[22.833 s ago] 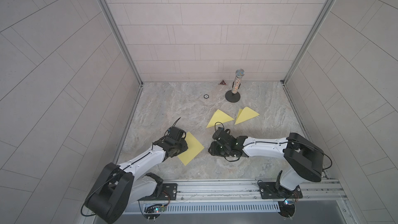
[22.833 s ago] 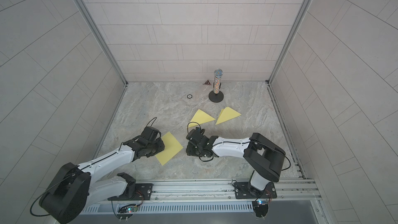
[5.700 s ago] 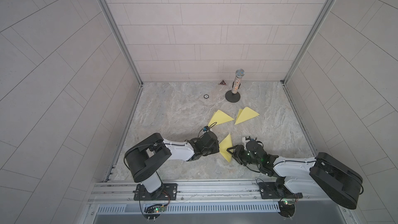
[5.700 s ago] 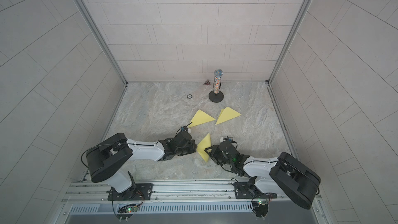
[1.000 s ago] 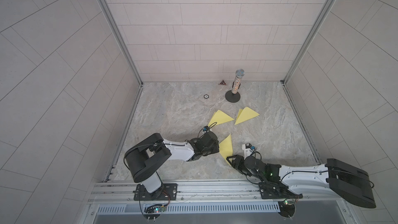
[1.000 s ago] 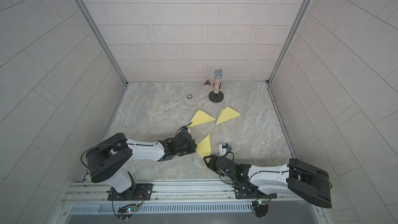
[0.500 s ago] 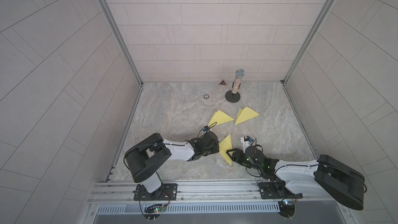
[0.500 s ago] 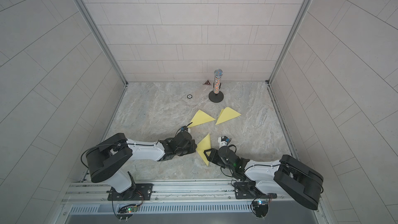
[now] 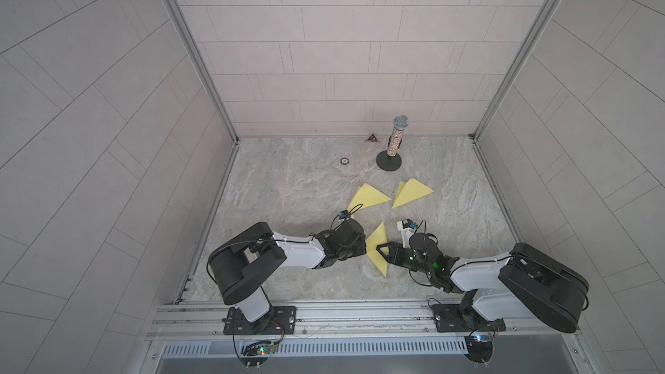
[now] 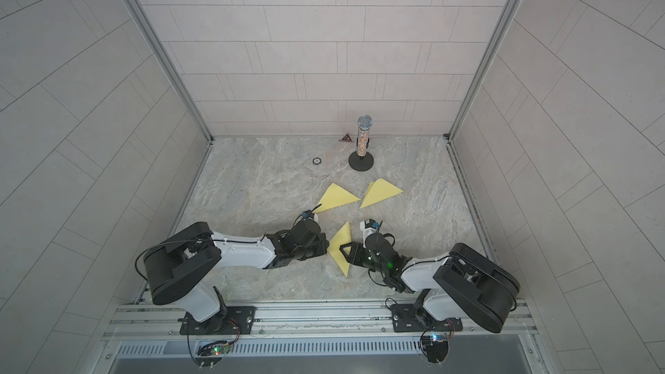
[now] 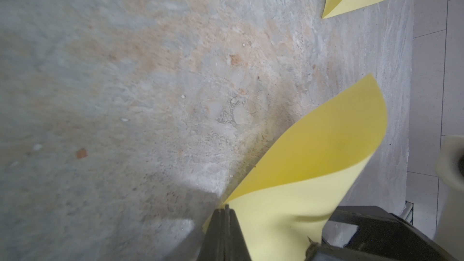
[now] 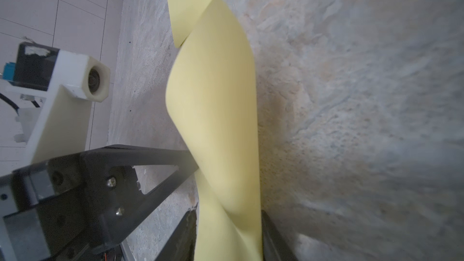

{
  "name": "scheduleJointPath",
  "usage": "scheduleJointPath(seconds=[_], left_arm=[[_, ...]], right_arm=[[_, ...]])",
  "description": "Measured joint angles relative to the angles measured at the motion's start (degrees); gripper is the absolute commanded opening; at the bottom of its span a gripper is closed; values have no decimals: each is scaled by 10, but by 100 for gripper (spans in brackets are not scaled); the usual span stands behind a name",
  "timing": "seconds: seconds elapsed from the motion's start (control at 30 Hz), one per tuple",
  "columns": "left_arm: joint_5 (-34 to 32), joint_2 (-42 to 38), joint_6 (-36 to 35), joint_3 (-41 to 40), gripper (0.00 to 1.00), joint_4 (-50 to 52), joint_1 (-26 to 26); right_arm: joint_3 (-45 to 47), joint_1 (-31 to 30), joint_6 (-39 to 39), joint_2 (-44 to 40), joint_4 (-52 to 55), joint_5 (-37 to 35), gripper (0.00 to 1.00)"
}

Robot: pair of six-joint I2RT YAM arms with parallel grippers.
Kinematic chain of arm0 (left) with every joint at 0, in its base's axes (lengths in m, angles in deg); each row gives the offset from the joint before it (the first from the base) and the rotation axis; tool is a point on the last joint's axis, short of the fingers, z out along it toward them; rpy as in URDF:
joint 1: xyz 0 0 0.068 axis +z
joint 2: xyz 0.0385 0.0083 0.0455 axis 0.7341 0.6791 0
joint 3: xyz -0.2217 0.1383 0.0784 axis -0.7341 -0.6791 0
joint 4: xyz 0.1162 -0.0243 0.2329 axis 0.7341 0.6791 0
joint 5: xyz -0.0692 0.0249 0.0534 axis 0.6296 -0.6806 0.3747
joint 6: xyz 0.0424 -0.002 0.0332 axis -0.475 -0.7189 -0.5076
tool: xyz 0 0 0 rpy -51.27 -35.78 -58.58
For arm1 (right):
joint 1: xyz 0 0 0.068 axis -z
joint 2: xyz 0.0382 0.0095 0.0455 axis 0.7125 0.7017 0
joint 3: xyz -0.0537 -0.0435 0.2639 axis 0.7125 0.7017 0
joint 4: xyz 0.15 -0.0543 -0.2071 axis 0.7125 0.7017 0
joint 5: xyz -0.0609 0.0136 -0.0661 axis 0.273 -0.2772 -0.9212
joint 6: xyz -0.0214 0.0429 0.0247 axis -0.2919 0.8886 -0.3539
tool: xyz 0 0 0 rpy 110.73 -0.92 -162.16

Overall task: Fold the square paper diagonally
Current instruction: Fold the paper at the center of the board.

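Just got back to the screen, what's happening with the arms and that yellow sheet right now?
The two arms are folding a yellow paper between them. The left gripper is pinched shut on one end, holding the sheet bent over on itself. The right gripper has its jaws apart either side of the rounded bend, not yet creased flat. Two folded triangles lie farther back on the table.

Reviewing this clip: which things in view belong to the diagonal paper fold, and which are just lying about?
In the job: yellow paper, left gripper pinching it, right gripper around its bend.

Lying about: folded yellow triangle, second folded triangle, glittery microphone stand, small ring, triangular marker.
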State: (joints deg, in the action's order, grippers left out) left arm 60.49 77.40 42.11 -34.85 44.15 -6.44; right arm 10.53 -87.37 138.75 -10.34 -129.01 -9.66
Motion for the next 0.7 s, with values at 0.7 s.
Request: scheduleJointPath(seconds=[0.7], left_arm=[[-1, 0, -2, 3, 0, 6, 0]], right_arm=[[-8, 50, -103, 108, -109, 97, 0]])
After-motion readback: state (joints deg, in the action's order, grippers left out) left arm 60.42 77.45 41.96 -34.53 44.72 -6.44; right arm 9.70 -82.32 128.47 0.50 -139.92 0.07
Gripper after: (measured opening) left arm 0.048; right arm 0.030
